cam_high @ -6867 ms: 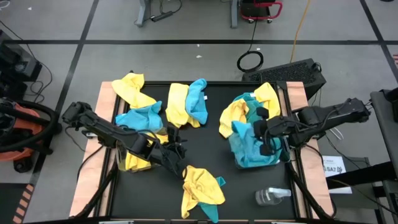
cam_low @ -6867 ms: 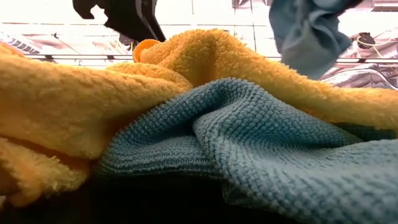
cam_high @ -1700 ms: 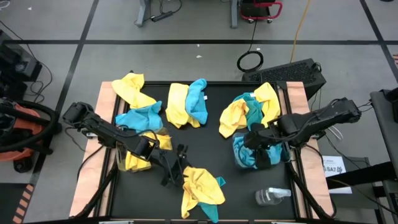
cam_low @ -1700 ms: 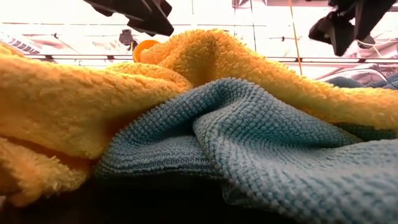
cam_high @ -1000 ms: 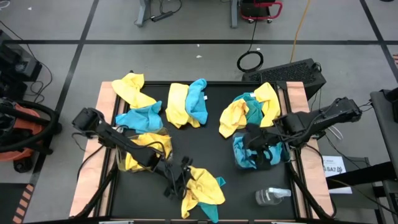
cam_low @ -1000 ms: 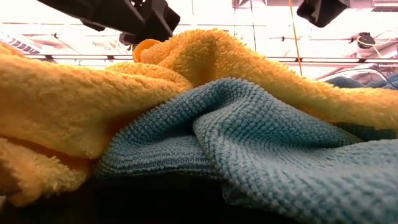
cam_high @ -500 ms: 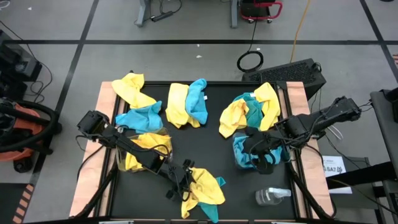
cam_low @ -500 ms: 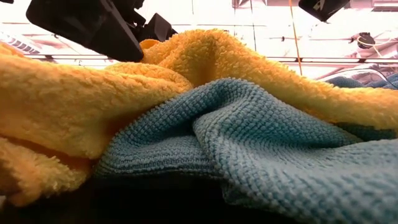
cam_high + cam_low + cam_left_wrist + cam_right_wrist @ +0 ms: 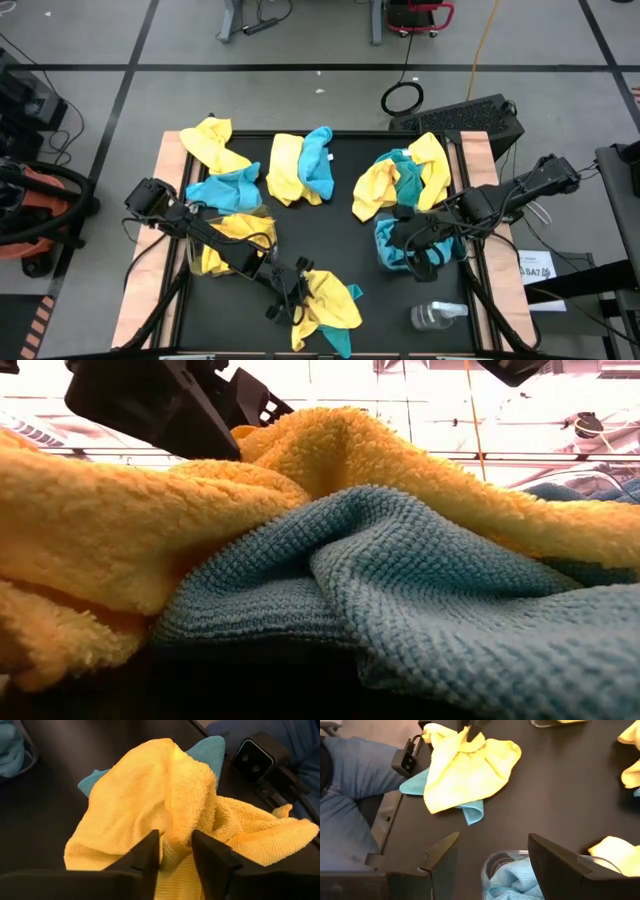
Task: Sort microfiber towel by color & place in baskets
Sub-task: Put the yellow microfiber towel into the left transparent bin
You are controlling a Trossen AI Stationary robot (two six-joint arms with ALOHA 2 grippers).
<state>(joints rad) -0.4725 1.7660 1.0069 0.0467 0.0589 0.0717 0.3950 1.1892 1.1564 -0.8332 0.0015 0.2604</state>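
Observation:
A yellow towel lies crumpled on a blue towel near the table's front edge; both fill the low view, yellow and blue. My left gripper is down at the yellow towel's left side, closing on it. The left basket holds yellow towels. The right basket holds blue towels. My right gripper hangs open and empty above that basket. My left gripper is closing on a raised fold of the yellow towel between its two fingers, near the towel's left edge. The fingers slant down from the table's far left. The towel still rests on the blue towel and the table.
Loose piles lie at the back: yellow, blue, yellow with blue, and a mixed heap. A clear bottle lies at the front right. A person's legs stand beyond the front edge.
My left gripper has come down a little onto the yellow towel near the front edge. The towel has kept its place.

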